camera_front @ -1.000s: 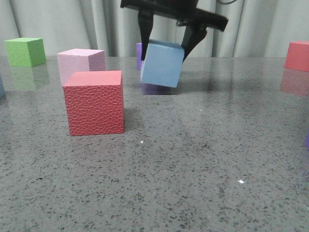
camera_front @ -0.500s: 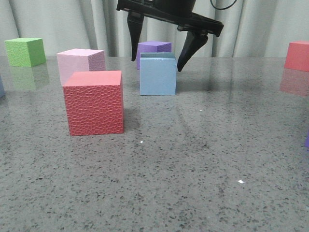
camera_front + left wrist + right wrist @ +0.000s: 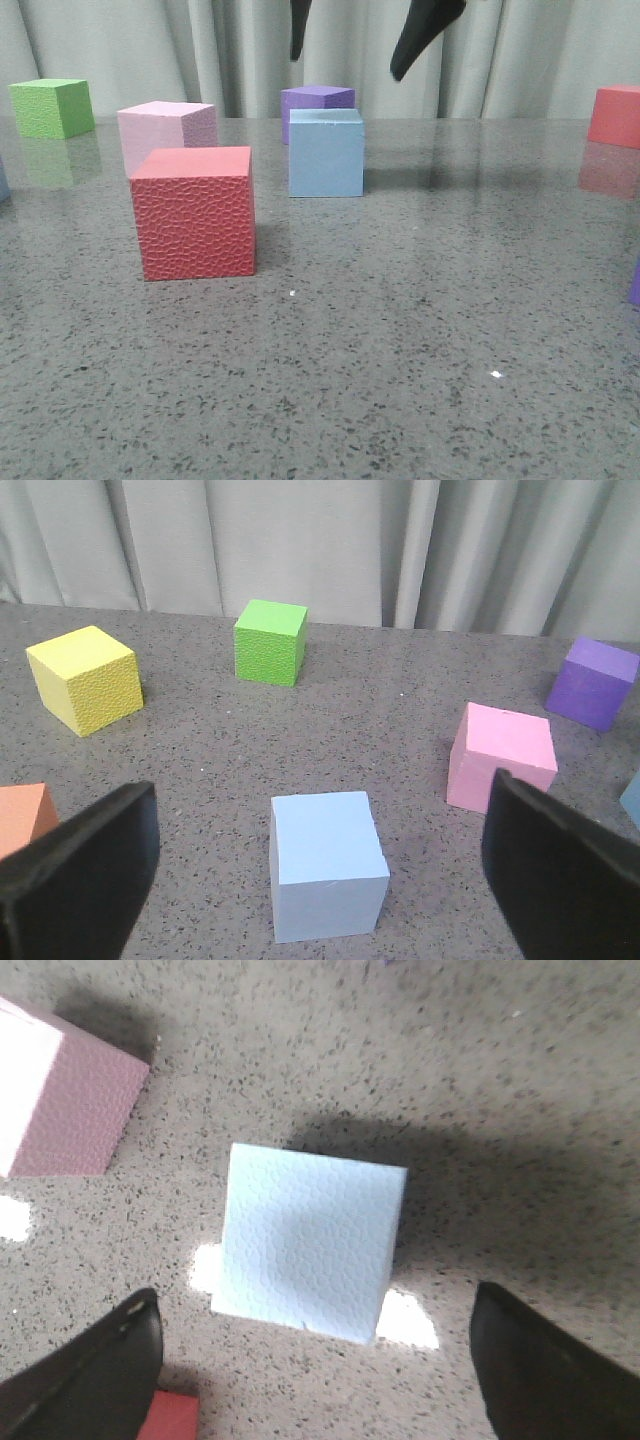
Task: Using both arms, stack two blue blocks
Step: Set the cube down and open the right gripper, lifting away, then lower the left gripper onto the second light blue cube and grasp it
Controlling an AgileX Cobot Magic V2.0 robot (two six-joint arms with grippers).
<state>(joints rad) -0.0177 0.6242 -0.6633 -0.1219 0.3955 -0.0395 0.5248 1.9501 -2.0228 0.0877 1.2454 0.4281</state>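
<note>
One pale blue block (image 3: 325,152) stands flat on the table in the middle. My right gripper (image 3: 347,62) hangs open straight above it, well clear; only its two dark fingertips (image 3: 425,35) show. The right wrist view looks down on this block (image 3: 310,1240) between my spread fingers (image 3: 100,1375). The second blue block (image 3: 328,865) sits on the table in front of my open left gripper (image 3: 318,880), beyond and well below its fingers (image 3: 75,880). In the front view only a sliver of it (image 3: 3,182) shows at the left edge, and the left arm is out of view there.
A red textured cube (image 3: 195,212) stands front left, a pink cube (image 3: 165,130) behind it, a green cube (image 3: 52,107) far left, a purple cube (image 3: 318,98) behind the middle blue block, and a red cube (image 3: 615,115) far right. Yellow (image 3: 85,678) and orange (image 3: 22,815) cubes lie near the left gripper.
The right gripper held the blue block tilted above the table, set it down flat, opened, and rose straight up. The block now stands free.
</note>
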